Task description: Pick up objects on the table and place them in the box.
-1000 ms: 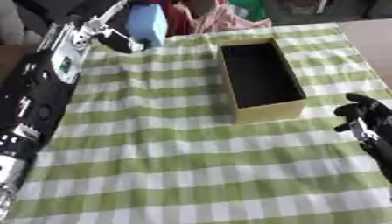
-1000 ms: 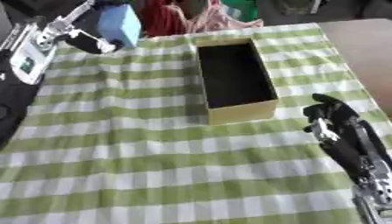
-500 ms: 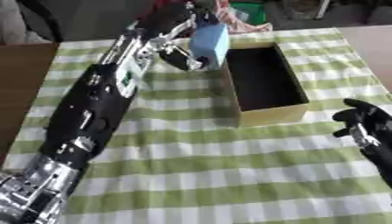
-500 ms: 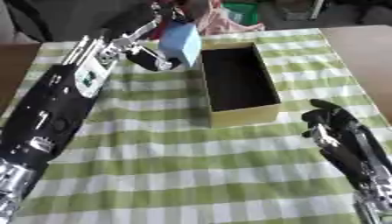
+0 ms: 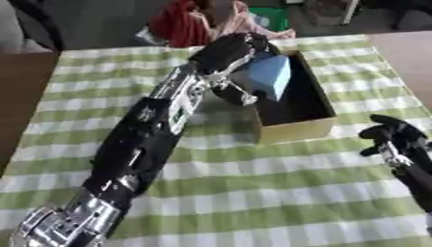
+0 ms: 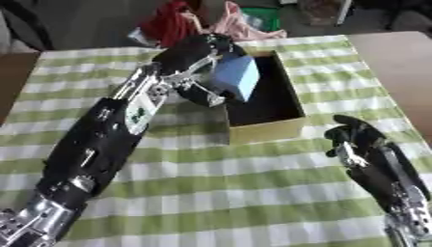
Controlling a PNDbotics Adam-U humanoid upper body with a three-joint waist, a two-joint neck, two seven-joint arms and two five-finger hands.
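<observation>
My left hand point(image 5: 226, 53) is shut on a light blue block point(image 5: 270, 76) and holds it over the left part of the open tan box point(image 5: 291, 130), whose inside is black. The left arm stretches from the lower left corner up across the green checked cloth. At the right edge, just right of the box's near corner, my right hand point(image 6: 358, 140) rests open with its fingers pointing left and holds nothing.
Red and pink bundled things point(image 5: 198, 21) and a green item point(image 5: 272, 17) lie at the far edge of the table behind the box. A bare wooden tabletop point(image 5: 405, 53) shows at the right and another strip at the far left.
My left hand has carried the blue block rightward and nearer, from beside the box's far left corner to above its interior. The right hand has stayed in place.
</observation>
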